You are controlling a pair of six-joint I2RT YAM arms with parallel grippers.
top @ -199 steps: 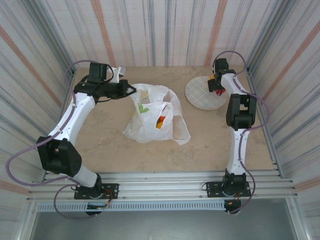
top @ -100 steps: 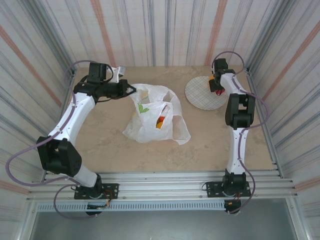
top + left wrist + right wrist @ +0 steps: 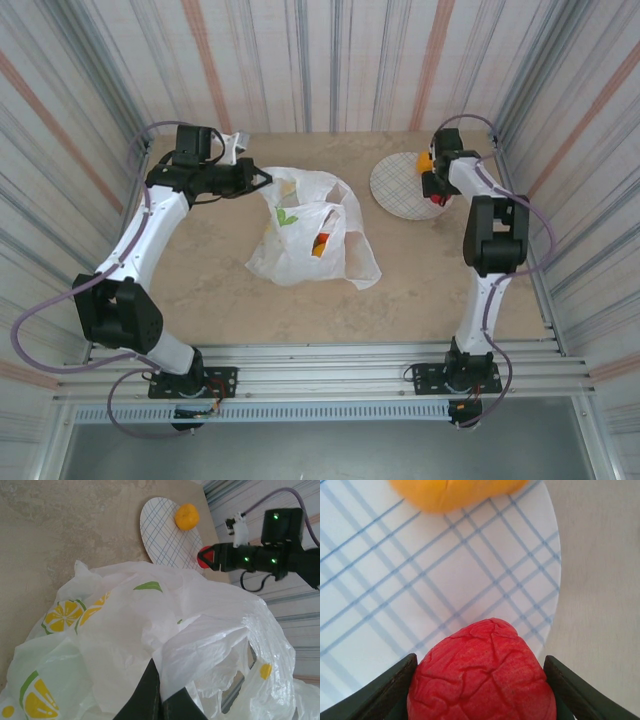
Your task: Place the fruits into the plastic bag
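Partly bagged; two fruits left at the plate.
From above: plastic bag well apart from plate, some fruit inside, rim pinched in fully closed left gripper. From left wrist: orange on plate. From right wrist: right gripper closed on red fruit at plate's rim.

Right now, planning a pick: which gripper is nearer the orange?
Right. Right gripper grips a red fruit at the plate, beside the orange; left gripper pinches the bag, farther off.

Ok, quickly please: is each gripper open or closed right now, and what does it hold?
Left gripper: closed, pinching the bag.
Right gripper: closed on the red fruit.
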